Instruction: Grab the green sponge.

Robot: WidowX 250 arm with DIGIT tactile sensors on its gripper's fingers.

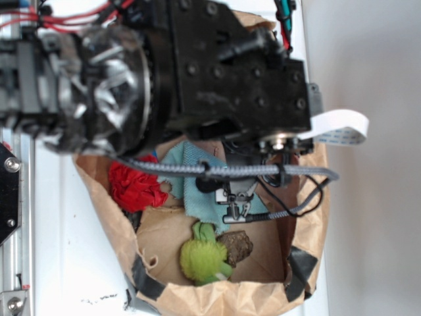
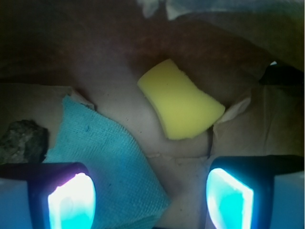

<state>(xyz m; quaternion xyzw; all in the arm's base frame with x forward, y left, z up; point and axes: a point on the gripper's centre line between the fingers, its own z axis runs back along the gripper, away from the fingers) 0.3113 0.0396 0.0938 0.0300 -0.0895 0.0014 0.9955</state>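
Hovering with jaws spread and empty, the gripper [image 1: 240, 209] has the green sponge [image 1: 202, 258] at seven o'clock.

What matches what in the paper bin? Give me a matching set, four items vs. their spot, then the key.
Items
1. fuzzy lime-green sponge
2. yellow foam wedge sponge
3. crumpled red cloth
4. flat teal cloth

Spots
A. exterior view: left side of the brown paper bin, under the arm's cable
B. wrist view: centre of the frame, ahead of the open hand
C. exterior view: near the bin's lower rim, beside a dark rock-like lump
D. wrist view: under the left finger pad, spreading up the floor

Pairs: 1-C, 2-B, 3-A, 4-D
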